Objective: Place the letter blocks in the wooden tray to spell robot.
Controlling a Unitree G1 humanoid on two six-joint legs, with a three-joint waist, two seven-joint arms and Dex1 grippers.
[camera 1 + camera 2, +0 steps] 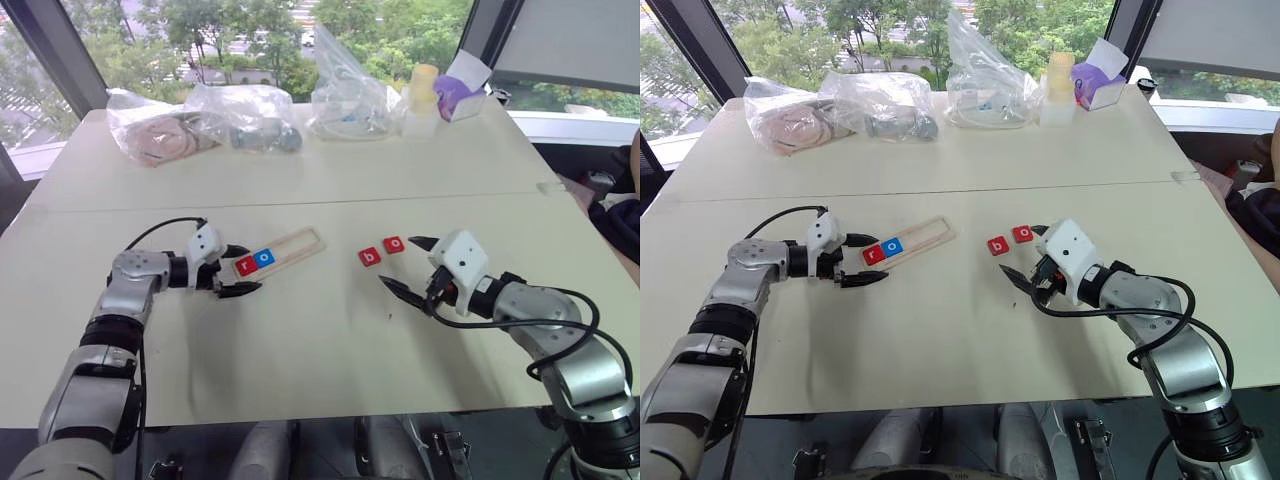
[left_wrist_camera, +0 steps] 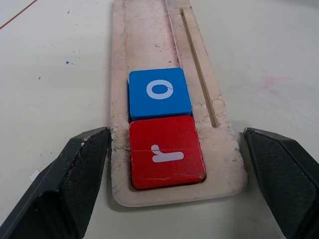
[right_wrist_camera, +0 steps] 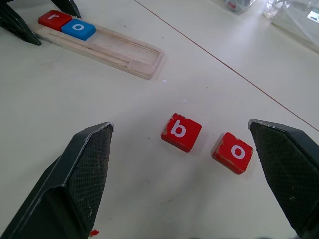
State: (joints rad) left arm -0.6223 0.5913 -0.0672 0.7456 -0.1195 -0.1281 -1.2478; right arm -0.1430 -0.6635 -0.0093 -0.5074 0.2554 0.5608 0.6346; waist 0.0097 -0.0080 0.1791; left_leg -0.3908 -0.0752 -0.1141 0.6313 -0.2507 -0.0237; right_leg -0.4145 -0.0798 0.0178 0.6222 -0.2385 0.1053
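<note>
The left gripper (image 1: 236,270) sits at the near end of the tray (image 1: 305,241), jaws spread wide with a finger on either side of that end, holding nothing. From the left wrist, the fingers (image 2: 75,174) look just clear of the wood, though I can't be sure they aren't brushing it. That close view also shows the red r (image 2: 166,152) hard against the tray's end wall, with the blue o (image 2: 159,93) touching it; the rest of the slot is bare. Further right, on the table (image 1: 300,350), the red b (image 1: 370,257) and red o (image 1: 394,244) lie side by side, well apart from the tray. The right wrist view shows a gap between them and both slightly skewed. The right gripper (image 1: 410,265) hovers beside them, jaws wide, empty.
</note>
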